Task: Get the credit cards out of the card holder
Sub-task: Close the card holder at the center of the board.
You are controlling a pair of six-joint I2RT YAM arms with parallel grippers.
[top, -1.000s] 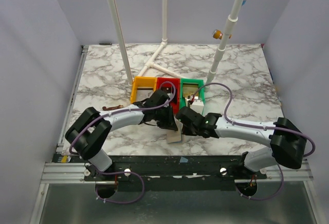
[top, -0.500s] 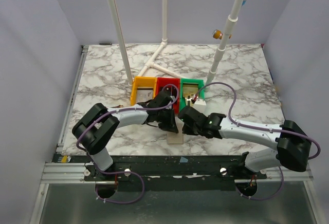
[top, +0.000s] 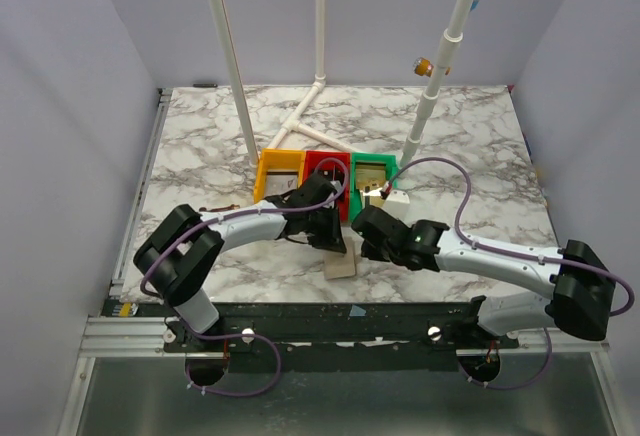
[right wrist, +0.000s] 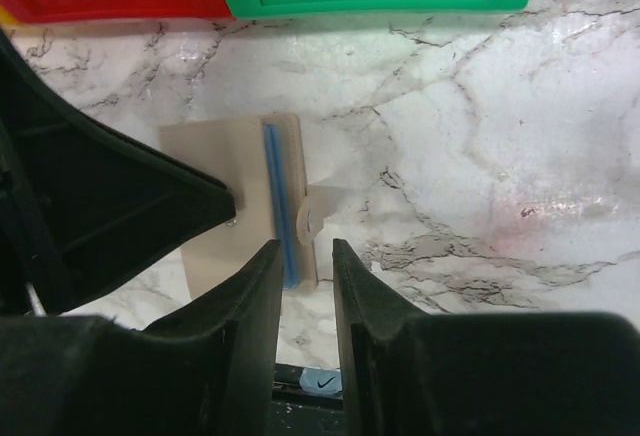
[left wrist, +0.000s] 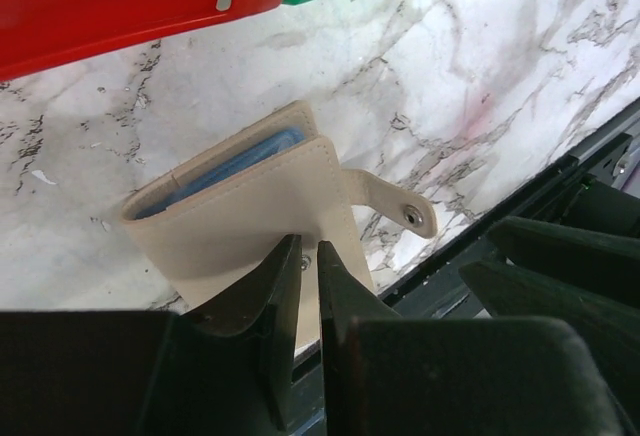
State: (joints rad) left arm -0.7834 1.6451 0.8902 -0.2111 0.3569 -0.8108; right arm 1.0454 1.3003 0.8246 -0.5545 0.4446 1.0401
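The tan card holder [top: 340,267] lies slightly open on the marble near the front edge, its snap strap [left wrist: 402,208] loose. Blue credit cards [left wrist: 228,170] show edge-on inside it, a thin blue line [right wrist: 274,192] in the right wrist view. My left gripper [left wrist: 308,258] has its jaws almost together, tips on the top cover [left wrist: 240,218] at the snap stud. Its place in the top view is [top: 336,245]. My right gripper [right wrist: 306,256] stands a little open above the marble just beside the holder, holding nothing. Seen from above, that gripper [top: 357,250] sits right of the holder.
Yellow [top: 279,162], red [top: 322,162] and green [top: 373,160] trays stand in a row just behind the holder; a gold-tan card [top: 372,175] lies in the green one. A white pipe frame [top: 312,121] rises behind. The black front rail [left wrist: 560,181] runs close by.
My right arm has stretched out, its elbow swinging right, while its gripper stays by the holder with jaws slightly wider. The left gripper and the holder have barely moved.
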